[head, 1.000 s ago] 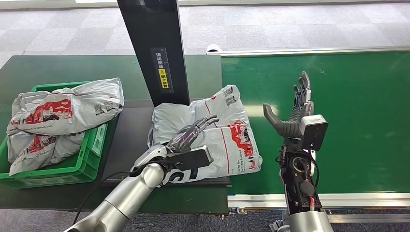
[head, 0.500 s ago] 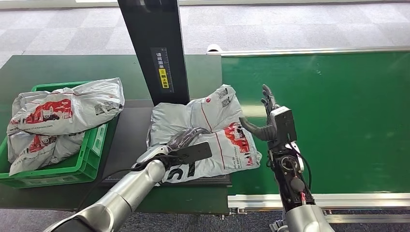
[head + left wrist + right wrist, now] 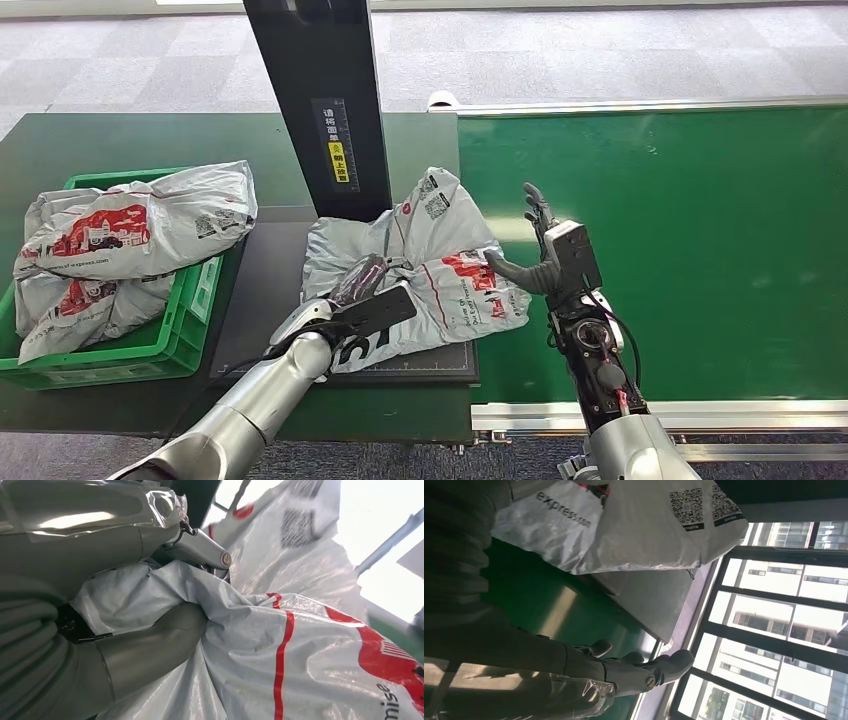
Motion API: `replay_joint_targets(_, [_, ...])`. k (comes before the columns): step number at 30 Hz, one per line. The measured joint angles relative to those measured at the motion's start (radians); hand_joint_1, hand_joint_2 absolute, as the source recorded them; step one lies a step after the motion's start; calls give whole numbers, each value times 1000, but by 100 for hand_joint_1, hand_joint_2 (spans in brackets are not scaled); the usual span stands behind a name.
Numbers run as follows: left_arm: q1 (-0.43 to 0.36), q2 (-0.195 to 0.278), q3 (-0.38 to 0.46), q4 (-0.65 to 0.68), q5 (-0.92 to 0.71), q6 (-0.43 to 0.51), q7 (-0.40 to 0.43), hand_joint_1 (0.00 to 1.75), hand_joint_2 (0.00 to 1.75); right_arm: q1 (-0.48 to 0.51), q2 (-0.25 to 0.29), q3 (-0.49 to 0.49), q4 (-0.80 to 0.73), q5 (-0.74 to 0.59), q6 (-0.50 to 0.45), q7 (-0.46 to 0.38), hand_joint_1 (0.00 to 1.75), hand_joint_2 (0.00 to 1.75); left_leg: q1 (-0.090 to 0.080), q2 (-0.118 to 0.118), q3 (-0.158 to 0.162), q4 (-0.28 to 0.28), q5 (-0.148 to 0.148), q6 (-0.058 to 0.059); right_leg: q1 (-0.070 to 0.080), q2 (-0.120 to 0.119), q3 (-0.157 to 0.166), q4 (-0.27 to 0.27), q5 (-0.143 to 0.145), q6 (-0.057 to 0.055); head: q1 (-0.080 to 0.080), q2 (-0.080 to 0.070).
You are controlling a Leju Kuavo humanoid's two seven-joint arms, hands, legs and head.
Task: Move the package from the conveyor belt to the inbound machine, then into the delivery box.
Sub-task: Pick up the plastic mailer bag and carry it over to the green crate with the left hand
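Note:
The grey package [image 3: 440,270] with red print lies crumpled on the inbound machine's dark plate [image 3: 268,290], its right edge hanging just over the green conveyor belt [image 3: 700,230]. My left hand [image 3: 360,285] grips a fold of the package near its left half; in the left wrist view thumb and fingers [image 3: 150,645] pinch the plastic [image 3: 300,655]. My right hand [image 3: 530,245] stands upright and open over the belt at the package's right edge, thumb towards it. The right wrist view has its spread fingers [image 3: 624,672] apart from the package [image 3: 639,525].
The machine's black column [image 3: 320,100] rises just behind the package. A green crate [image 3: 190,300] holding several similar packages sits on the dark table at the left. The belt's metal rail [image 3: 650,412] runs along the front.
My left hand has closed on the package. My right hand has moved left and now stands at the package's right edge.

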Motion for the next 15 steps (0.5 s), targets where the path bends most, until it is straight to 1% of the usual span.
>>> replay_joint_targets(8, [73,17,54,-215,-39,246,-58,175,175,3,-8,0,0,-3,-2,-25,0,175,0,0,0,0,0,0,0,0,0,0,0,0,0,0])
replay_joint_targets(11, [94,34,87,-296,-71,313,-53,175,175,5,-11,0,0,-3,-2,-37,0,175,0,0,0,0,0,0,0,0,0,0,0,0,0,0])
replay_joint_targets(15, [100,64,143,-376,-148,420,-27,175,175,7,-16,-1,0,-3,-3,-50,0,175,0,0,0,0,0,0,0,0,0,0,0,0,0,0])
